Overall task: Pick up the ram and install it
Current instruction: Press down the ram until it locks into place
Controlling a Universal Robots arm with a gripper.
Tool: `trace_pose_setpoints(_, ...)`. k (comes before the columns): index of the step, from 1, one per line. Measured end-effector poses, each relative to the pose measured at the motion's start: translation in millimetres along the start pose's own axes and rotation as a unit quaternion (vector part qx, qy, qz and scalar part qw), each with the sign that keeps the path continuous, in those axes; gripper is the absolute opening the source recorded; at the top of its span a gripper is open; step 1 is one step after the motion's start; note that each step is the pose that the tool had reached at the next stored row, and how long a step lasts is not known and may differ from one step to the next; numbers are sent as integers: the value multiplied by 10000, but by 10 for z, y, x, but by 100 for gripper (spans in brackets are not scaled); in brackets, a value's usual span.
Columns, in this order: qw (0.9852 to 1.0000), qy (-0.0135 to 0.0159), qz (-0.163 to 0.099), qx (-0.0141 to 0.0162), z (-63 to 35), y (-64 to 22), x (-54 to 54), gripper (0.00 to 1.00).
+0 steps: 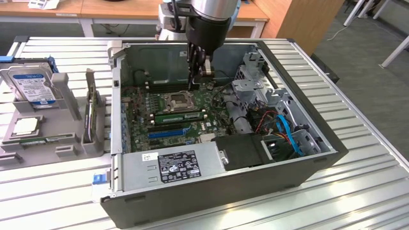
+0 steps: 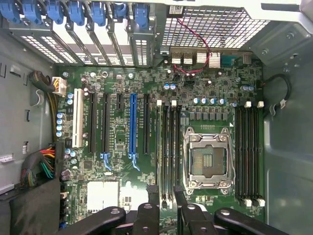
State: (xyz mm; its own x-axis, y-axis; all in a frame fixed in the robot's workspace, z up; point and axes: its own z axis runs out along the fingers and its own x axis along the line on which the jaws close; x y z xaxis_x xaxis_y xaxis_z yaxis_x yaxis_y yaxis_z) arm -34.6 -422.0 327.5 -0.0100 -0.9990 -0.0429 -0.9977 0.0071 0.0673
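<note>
Inside the case, ram lies near the gripper.

— What sort of place is shown?
— A robotics lab or test workshop is suggested. A robot arm is seen above a ribbed metal tabletop. An opened computer case is laid on that tabletop, with its motherboard exposed.
— What else is found?
— Loose parts are kept in grey holders beside the case, and a hard drive is stood in one. Wooden desks and a grey carpeted floor are seen behind, as in an office.
</note>
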Motion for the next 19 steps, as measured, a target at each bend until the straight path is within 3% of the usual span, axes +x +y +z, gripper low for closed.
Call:
trace_pose_setpoints(6,10000,0,0,0,0,0,0,25)
trace_pose_setpoints(11,10000,0,0,0,0,0,0,10)
trace_pose_setpoints(19,10000,0,-1,0,0,-6,0,10)
